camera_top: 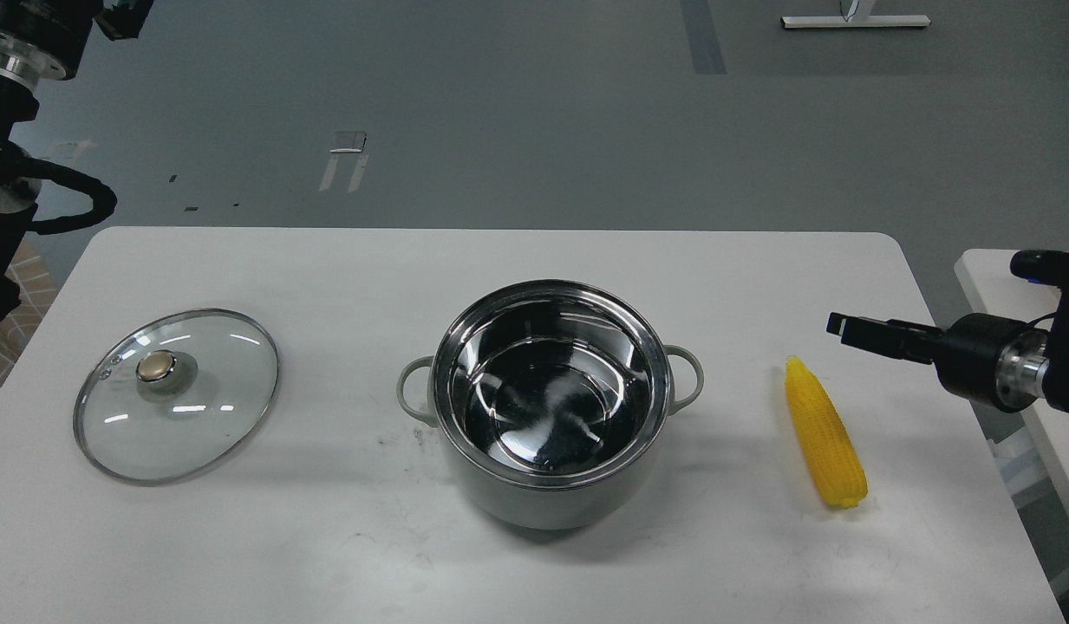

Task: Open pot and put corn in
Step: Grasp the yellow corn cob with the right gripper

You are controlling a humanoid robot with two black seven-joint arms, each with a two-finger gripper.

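Note:
The pale grey-green pot (551, 494) stands open in the middle of the white table (499, 251), its shiny steel inside empty. Its glass lid (177, 394) with the brass knob (155, 367) lies flat on the table to the left. The yellow corn (824, 433) lies on the table right of the pot, pointed end away from me. My right gripper (846, 329) reaches in from the right, low, just right of and beyond the corn's tip, holding nothing; it is seen side-on, so its fingers cannot be told apart. My left arm (22, 52) is at the upper left, its gripper (122, 16) cut by the frame edge.
A second white table (994, 277) stands close at the right, beside my right arm. Grey floor lies beyond the table's far edge. A checked cloth (14, 277) shows at the left edge.

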